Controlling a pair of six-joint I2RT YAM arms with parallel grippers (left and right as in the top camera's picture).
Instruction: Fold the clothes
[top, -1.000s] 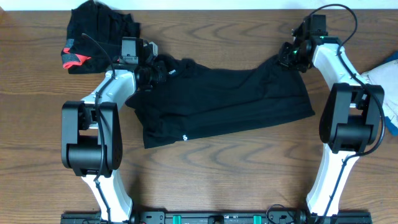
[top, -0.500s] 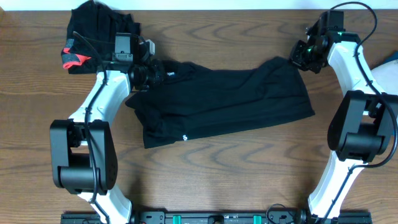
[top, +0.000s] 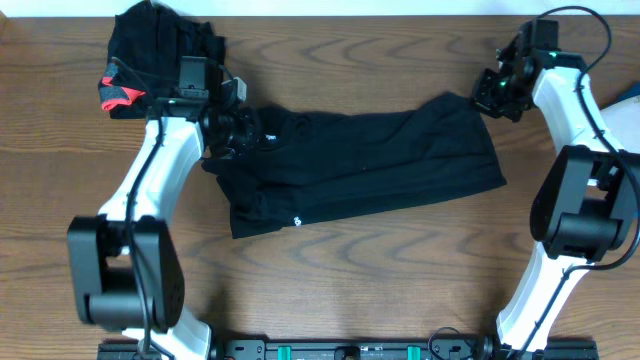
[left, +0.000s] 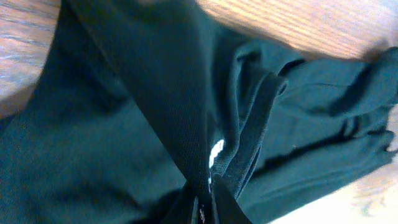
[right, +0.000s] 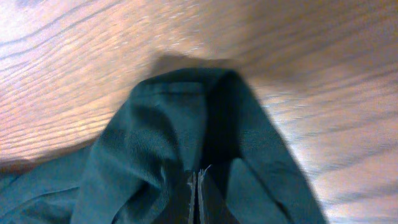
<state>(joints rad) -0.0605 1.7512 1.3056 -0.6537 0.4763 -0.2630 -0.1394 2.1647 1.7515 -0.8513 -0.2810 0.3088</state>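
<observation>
Two arms reach in over the table in the overhead view, and both sets of fingertips are lost against dark cloth, so the grip itself is hard to read from above. The long black garment lies spread crosswise on the wood, its small white logo near the front edge. The left gripper sits at the garment's far left corner, its arm stretched forward and leaning inward. The right gripper is at the garment's far right corner, its arm bent over from the right side. Beyond the garment's left end, apart from it, lies a heap of black clothes with red trim. From the left wrist, the left gripper is cut off at the bottom edge, its tips closed on a ridge of the garment, whose folds are blurred. From the right wrist, the right gripper is likewise only partly seen, its tips pressed together on the garment's raised corner, with wood beyond.
</observation>
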